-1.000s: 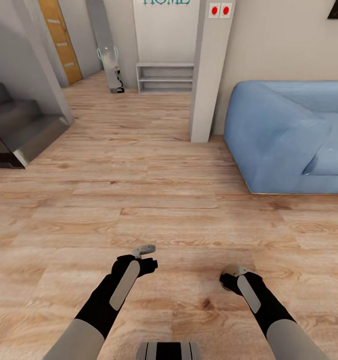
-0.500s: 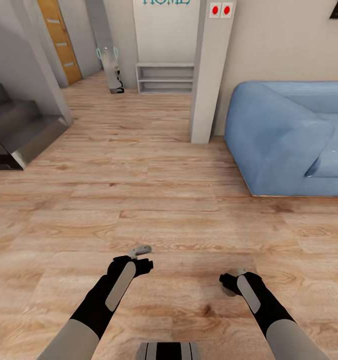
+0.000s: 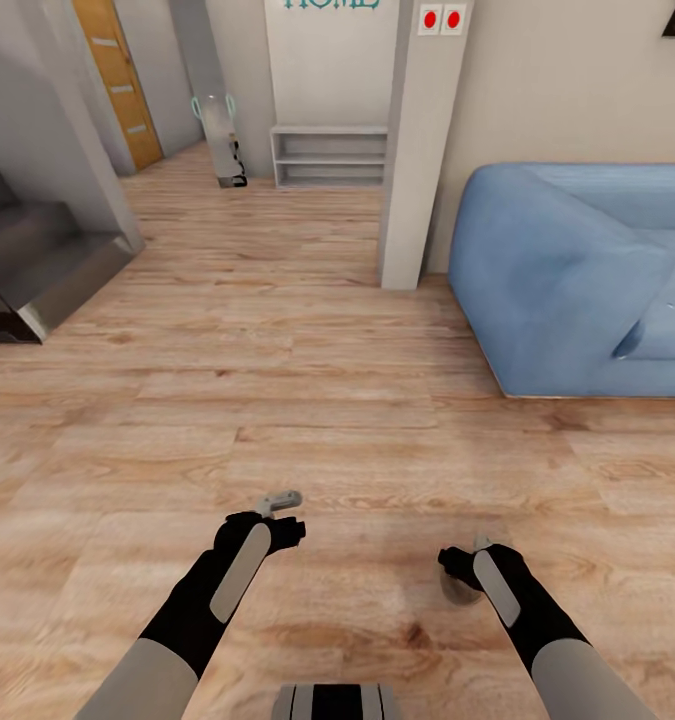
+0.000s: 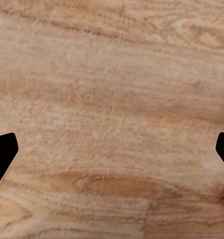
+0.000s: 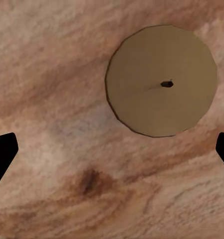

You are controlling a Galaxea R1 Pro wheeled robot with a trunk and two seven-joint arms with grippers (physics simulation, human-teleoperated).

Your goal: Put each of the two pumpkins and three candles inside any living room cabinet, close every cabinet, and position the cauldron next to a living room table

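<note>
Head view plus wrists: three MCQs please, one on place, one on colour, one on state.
1. Where is the candle?
A. on the stairs
B. on the floor by the right gripper
C. on the shelf

2. What colour is the sofa?
A. blue
B. red
C. green

3. What is the right gripper's state?
A. shut on the candle
B. open, holding nothing
C. shut, empty

Answers:
1 B: the right wrist view looks down on it standing on the wood.
2 A: the head view shows it.
3 B: its fingertips sit far apart, with bare floor between them.
</note>
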